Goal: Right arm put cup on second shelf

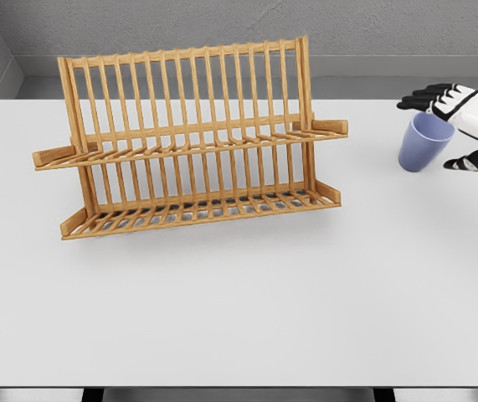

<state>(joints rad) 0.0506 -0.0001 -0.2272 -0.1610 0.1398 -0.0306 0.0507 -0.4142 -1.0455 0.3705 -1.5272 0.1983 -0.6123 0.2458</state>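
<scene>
A lavender-blue cup (pixel 424 142) stands on the white table at the right, tilted slightly, its opening up. My right hand (pixel 454 127) comes in from the right edge and brackets the cup: black fingers (pixel 427 97) reach over the far rim and the thumb (pixel 465 162) lies at the near right side. The fingers are spread and do not visibly clamp the cup. A wooden two-tier dish rack (pixel 190 138) stands left of centre, with an upper shelf (pixel 192 144) and a lower shelf (pixel 201 209). Both shelves hold nothing. My left arm is out of view.
The white table (pixel 239 310) stretches wide in front of the rack and between rack and cup. A grey wall runs behind the table's far edge.
</scene>
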